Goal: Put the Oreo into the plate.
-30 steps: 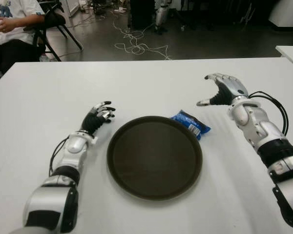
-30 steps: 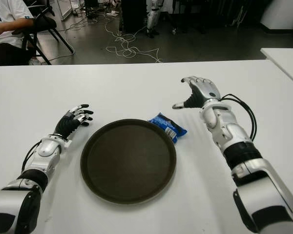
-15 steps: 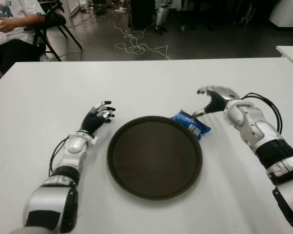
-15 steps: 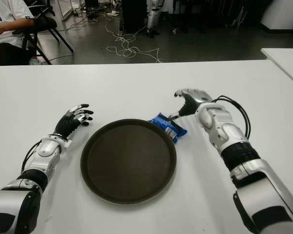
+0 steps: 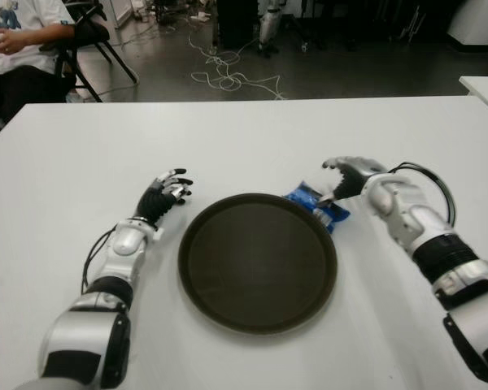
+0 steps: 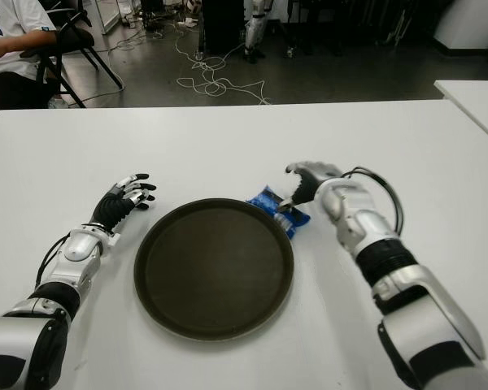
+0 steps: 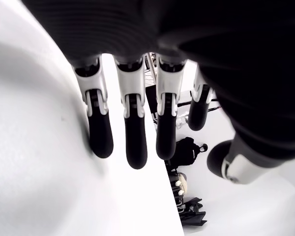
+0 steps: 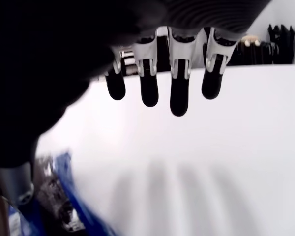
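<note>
Right hand [image 5: 347,175] has dropped onto Oreo [image 5: 315,205], seemingly ungrasped.

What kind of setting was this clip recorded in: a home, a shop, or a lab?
Most likely a robotics lab or workshop. Loose cables sprawl over a dark floor beyond the white table, another robot's legs stand at the back, and a person sits on a folding chair at one side.

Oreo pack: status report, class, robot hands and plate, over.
Right robot hand open over the Oreo pack, thumb at it, no grasp. Pack on table, beside the plate. Left robot hand open, left of plate. Nothing in the way.
</note>
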Tool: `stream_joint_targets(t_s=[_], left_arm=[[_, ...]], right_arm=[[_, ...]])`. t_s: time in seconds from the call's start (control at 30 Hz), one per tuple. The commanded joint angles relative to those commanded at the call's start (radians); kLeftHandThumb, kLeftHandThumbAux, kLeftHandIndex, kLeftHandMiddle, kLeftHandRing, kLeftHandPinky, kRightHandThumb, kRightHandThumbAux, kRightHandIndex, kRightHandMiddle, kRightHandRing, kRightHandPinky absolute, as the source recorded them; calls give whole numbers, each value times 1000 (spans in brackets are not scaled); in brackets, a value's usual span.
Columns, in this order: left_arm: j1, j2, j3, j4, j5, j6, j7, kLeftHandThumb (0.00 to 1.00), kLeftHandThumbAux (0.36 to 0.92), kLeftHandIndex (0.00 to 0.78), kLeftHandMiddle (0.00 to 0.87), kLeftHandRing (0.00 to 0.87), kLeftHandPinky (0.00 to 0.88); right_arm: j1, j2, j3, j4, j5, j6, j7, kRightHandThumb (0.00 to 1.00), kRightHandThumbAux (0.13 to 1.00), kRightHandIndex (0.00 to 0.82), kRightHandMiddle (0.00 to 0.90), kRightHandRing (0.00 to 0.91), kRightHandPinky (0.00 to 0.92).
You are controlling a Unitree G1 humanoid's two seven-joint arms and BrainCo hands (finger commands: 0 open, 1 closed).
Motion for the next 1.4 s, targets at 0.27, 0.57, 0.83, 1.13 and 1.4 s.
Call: stream_joint_targets(t_s=[0.27,0.57,0.83,1.13,1.4], left_arm=[[1,2,-7,0,4,-7,2,317,594,187,304,323,349],[1,3,-15,-2,19,-10,20,303,596,193,308,324,345],[0,0,-13,-3,15,-9,16,314,610,204,310,326,355],[0,-3,-12,-2,13,-18,9,317,593,199,307,328,362],[1,-6,-7,1,8,-29,5,333,589,195,308,330,365]], right_arm=[[-4,21,14,25,-5,6,-16,0,579,193,215,228,235],[-10,34,28,44,-11,13,-27,0,583,197,220,229,232],[-11,46,30,59,-12,22,-49,0,598,217,233,248,264],[-15,57,34,77,-10,30,-72,0,619,195,218,241,275],[-12,66,32,95,-3,18,-101,0,646,208,219,235,260]])
